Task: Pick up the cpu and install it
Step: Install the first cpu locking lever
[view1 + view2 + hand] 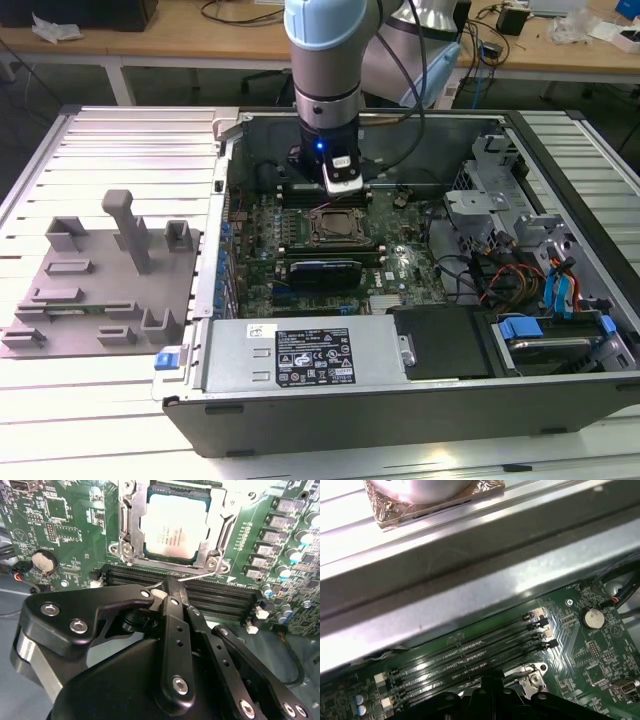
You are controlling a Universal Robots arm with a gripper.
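Note:
The cpu (172, 527), a small square chip with a pale silver top, lies flat inside the dark metal-framed socket (127, 535) on the green motherboard (70, 525); the frame stands open around it. My gripper (171, 583) hovers just beside the socket, over the black memory slots (210, 592), with its black fingers drawn together and nothing between them. A thin wire lever (200, 575) runs past the fingertips. In the exterior view the gripper (345, 197) hangs inside the open computer case, at the far edge of the socket (337, 226).
A grey plastic plate with upright pegs (100, 270) lies on the exterior view's left. The power supply (310, 355) sits at the case front, with drive cages and cables (520, 290) on the exterior view's right. A coin battery (44, 562) sits on the board. The metal case wall (470, 580) is close by.

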